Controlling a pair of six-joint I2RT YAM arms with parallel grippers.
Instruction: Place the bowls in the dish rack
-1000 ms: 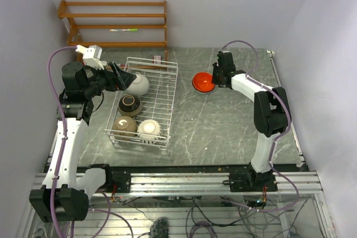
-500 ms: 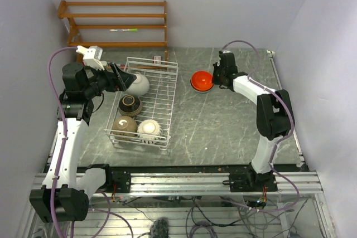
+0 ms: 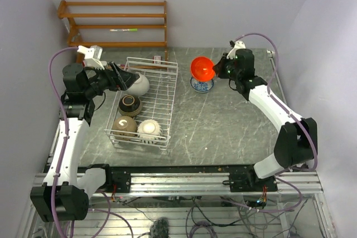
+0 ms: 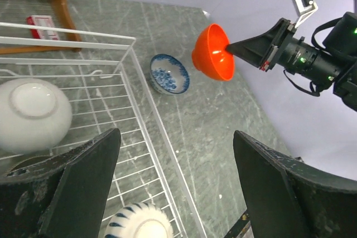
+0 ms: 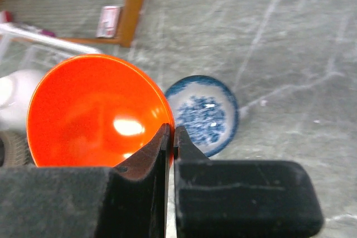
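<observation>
Orange bowl [image 3: 202, 68] is pinched by its rim in right claw [image 5: 170, 135], raised clear of blue bowl [image 3: 202, 85] for carrying | rack [image 3: 152, 61] at 9 o'clock | left claw [image 3: 124, 76] is held wide, empty

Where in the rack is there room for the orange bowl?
The rack is bare along its right half, between the white bowl, the black bowl and the right wall. The near end is crowded: tan bowl beside ribbed bowl.

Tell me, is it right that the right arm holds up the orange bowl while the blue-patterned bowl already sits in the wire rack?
Not quite. The right gripper does hold the orange bowl up, but the blue-patterned bowl stands on the table outside the dish rack, as the left wrist view shows.
</observation>
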